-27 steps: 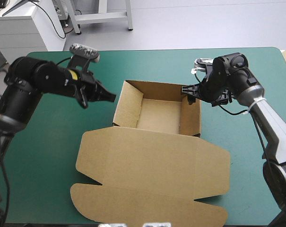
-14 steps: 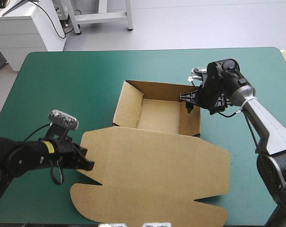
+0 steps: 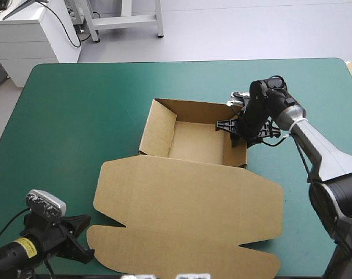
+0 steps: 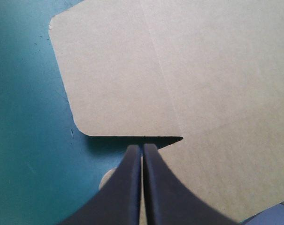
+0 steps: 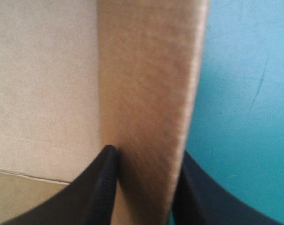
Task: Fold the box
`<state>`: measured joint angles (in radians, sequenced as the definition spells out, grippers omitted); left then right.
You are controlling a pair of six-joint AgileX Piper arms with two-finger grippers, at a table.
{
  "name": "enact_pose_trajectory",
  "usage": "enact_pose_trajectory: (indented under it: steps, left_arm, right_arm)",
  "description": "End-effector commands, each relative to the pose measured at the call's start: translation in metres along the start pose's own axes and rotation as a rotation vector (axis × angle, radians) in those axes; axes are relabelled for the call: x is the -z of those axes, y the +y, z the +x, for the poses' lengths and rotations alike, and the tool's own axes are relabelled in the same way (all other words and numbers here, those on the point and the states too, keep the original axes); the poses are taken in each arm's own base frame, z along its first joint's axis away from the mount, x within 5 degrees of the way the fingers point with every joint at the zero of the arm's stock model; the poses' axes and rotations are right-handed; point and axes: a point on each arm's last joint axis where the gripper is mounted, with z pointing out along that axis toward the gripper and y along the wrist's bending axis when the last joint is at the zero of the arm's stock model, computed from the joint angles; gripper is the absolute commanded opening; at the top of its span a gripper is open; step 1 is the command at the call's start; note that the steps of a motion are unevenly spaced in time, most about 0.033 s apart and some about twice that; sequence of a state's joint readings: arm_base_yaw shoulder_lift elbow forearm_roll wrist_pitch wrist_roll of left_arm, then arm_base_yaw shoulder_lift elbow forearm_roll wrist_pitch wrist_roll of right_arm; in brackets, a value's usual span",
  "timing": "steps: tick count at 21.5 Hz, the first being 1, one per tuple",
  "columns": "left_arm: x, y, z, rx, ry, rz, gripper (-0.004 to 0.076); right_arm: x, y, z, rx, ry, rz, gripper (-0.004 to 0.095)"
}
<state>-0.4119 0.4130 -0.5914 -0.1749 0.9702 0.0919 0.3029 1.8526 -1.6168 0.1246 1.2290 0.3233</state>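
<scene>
i see the teal-green cover [image 3: 71, 116] lying bare from 9 to 12 o'clock, with a narrower strip at 3. the brown box [image 3: 187, 180] sits mid-table: its lid [image 3: 181, 226] is flat toward 6 o'clock, close to the near edge, and its open tray [image 3: 196, 142] is toward 12. my right gripper [image 5: 146, 157] is closing on the tray's 3 o'clock wall [image 5: 146, 70], one finger inside, one outside. my left gripper [image 4: 142, 147], at 7 o'clock, has its fingers pressed together, tip at a notch in the lid's edge, gripping nothing.
</scene>
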Motion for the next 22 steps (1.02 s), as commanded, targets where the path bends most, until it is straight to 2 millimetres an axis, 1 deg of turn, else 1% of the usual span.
enact_pose_trajectory:
  steps: [1,2,4,5,7,8,9,10,11,13,14,15,16,18,20,22]
  left_arm:
    - [0.011,-0.001,-0.001,-0.011,-0.119,0.001,-0.0008]
    - [0.013,-0.002,0.002,-0.014,-0.131,0.001,-0.0008]
    - [0.017,-0.002,0.01,-0.021,-0.159,-0.002,-0.0008]
    - [0.017,-0.001,0.011,-0.025,-0.159,-0.008,-0.0008]
    - [0.019,-0.001,0.012,-0.025,-0.17,-0.014,-0.0008]
    - [0.02,-0.001,0.012,-0.015,-0.181,-0.014,-0.0008]
    - [0.02,-0.001,0.012,-0.015,-0.181,-0.014,-0.0008]
    - [0.02,-0.001,0.012,-0.018,-0.179,-0.018,-0.0008]
    - [0.02,-0.001,0.012,-0.026,-0.175,-0.019,-0.0008]
    - [0.02,0.0,0.013,-0.046,-0.169,-0.032,-0.0008]
    - [0.02,0.001,0.013,-0.054,-0.168,-0.045,-0.0008]
    - [0.02,0.002,0.013,-0.058,-0.172,-0.051,-0.0008]
    - [0.02,0.002,0.012,-0.059,-0.173,-0.053,-0.0008]
    - [0.02,0.002,0.012,-0.059,-0.173,-0.053,-0.0008]
    - [0.02,0.003,0.012,-0.063,-0.172,-0.059,-0.0008]
    - [0.02,0.004,0.012,-0.074,-0.171,-0.076,-0.0008]
  right_arm:
    - [0.018,0.004,0.0,0.027,-0.041,-0.053,0.0064]
    - [0.016,0.005,0.0,0.035,-0.032,-0.062,-0.0006]
    - [0.012,0.006,-0.001,0.036,-0.021,-0.072,-0.002]
    - [0.015,0.008,-0.002,0.063,-0.037,-0.082,-0.002]
    - [0.034,0.008,-0.007,0.093,-0.087,-0.066,-0.002]
    - [0.057,0.003,-0.013,0.11,-0.175,-0.04,-0.002]
    - [0.069,0.0,-0.015,0.114,-0.215,-0.029,-0.002]
    - [0.094,-0.01,-0.018,0.117,-0.294,-0.02,-0.002]
    - [0.107,-0.016,-0.018,0.117,-0.334,-0.019,-0.002]
    - [0.136,-0.042,-0.018,0.116,-0.415,0.012,-0.0021]
    - [0.149,-0.064,-0.017,0.089,-0.452,0.053,-0.0021]
    - [0.156,-0.082,-0.017,0.06,-0.47,0.086,-0.0021]
    - [0.163,-0.109,-0.018,0.018,-0.484,0.143,-0.0021]
    - [0.171,-0.161,-0.017,-0.085,-0.489,0.259,-0.0021]
    - [0.171,-0.201,-0.015,-0.182,-0.475,0.288,-0.0021]
    - [0.166,-0.223,-0.018,-0.19,-0.474,0.293,-0.0021]
